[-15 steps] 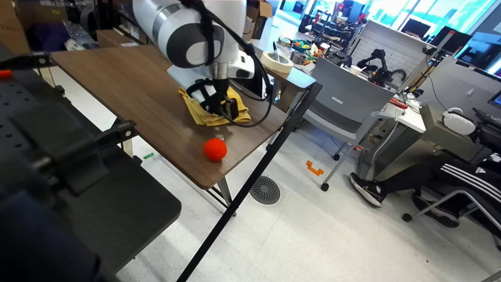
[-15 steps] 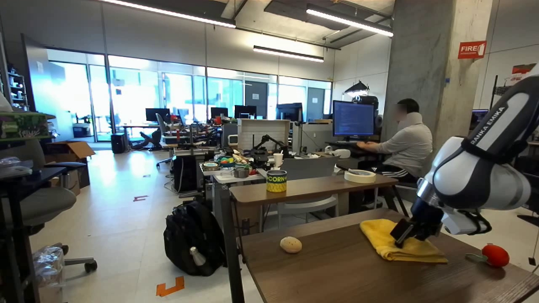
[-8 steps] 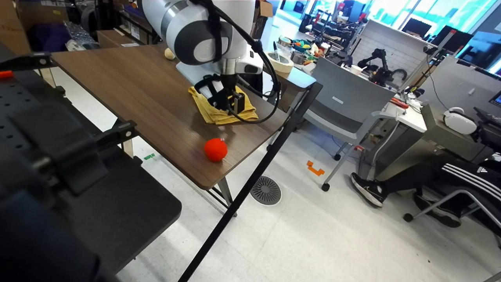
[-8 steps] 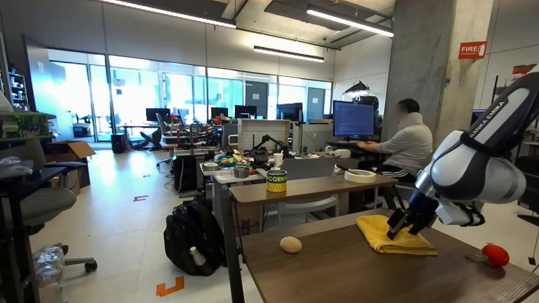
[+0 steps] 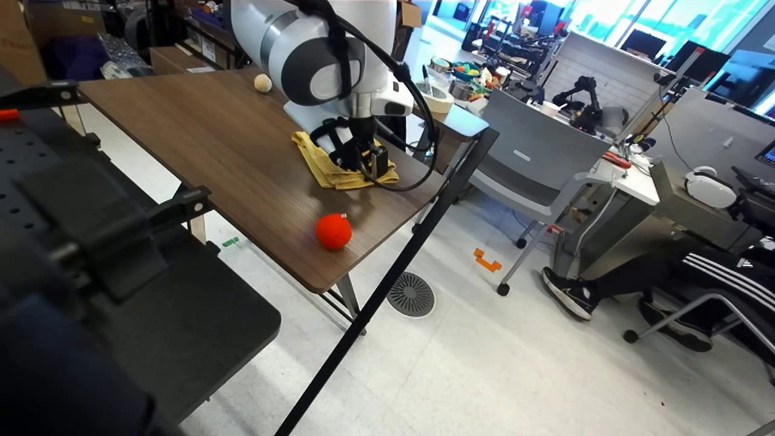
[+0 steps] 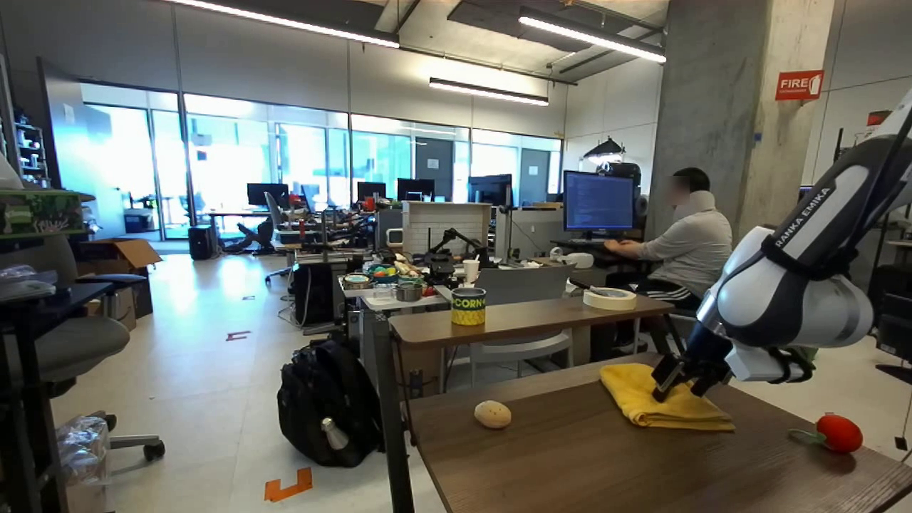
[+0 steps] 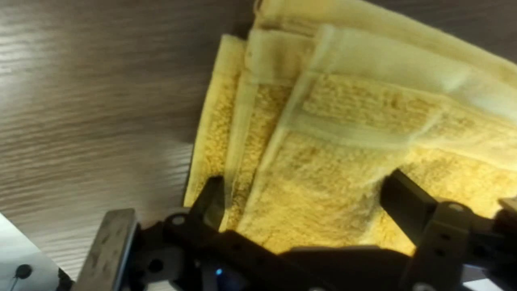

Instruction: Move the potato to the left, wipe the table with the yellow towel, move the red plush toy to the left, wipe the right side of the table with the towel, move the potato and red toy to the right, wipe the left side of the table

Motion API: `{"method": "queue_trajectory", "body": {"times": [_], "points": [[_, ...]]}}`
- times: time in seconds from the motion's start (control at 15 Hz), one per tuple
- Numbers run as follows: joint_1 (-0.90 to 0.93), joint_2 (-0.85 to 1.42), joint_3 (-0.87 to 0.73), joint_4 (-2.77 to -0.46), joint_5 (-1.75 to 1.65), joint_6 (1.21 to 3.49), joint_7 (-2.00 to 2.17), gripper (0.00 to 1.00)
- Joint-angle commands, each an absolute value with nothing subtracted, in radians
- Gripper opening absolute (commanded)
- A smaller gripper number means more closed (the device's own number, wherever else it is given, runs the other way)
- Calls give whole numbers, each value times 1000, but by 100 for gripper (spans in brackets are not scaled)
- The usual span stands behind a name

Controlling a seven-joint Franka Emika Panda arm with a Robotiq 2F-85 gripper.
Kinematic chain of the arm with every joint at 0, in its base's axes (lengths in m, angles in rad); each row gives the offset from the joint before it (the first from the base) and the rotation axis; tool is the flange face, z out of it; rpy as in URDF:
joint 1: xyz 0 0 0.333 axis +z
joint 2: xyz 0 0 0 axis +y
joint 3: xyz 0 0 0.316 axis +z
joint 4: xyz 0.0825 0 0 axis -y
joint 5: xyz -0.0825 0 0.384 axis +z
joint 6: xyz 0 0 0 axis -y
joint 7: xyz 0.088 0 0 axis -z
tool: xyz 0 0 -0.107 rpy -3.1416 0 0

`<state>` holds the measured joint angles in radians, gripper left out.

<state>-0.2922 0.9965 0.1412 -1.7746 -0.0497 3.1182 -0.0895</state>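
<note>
"While I have the wrist view up, I can give you this much: my gripper (image 7: 303, 180) is released, its fingers (image 7: 408, 198) set wide apart over the yellow towel (image 7: 343, 169)."

"Is any cloth caught between them?"

"I see layers lying there beneath the gap. One finger stands by the stacked edge, the other well in from it. Whether the tips press down, I can't tell from my end."

"Where does the towel lie?"

"Folded on the brown table (image 6: 570, 456), near its far edge in an exterior view. My arm (image 6: 791, 306) reaches in from the right there, with the gripper tilted and its tips at the cloth."

"And the potato (image 6: 492, 415)?"

"I get it in both exterior views. It lies on bare wood, left of the towel in an exterior view and well apart from it."

"And the red toy (image 5: 333, 231)?"

"Near a rounded corner of the table, as I see it in an exterior view, apart from the towel. The towel is between it and the potato."

"What else do you have?"

"I have a corn can (image 6: 468, 306) and a roll of tape (image 6: 609, 302) on a narrow shelf (image 6: 531, 313) beyond the table, and a backpack (image 6: 329, 406) on the floor (image 6: 199, 370)."
</note>
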Motion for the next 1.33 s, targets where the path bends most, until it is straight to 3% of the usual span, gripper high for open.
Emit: {"method": "queue_trajectory", "body": {"times": [0.0, 0.33, 0.47, 0.53, 0.6, 1.27], "points": [[-351, 1056, 164, -1720, -25, 3056, -110, 100], [-333, 1023, 148, -1745, -26, 3083, -102, 100], [-241, 1007, 82, -1742, -25, 3011, -63, 100], [-235, 1002, 106, -1746, -29, 2922, -75, 100], [-282, 1015, 115, -1742, -25, 3029, -100, 100], [-231, 1032, 100, -1664, 4, 2872, -74, 100]]}}
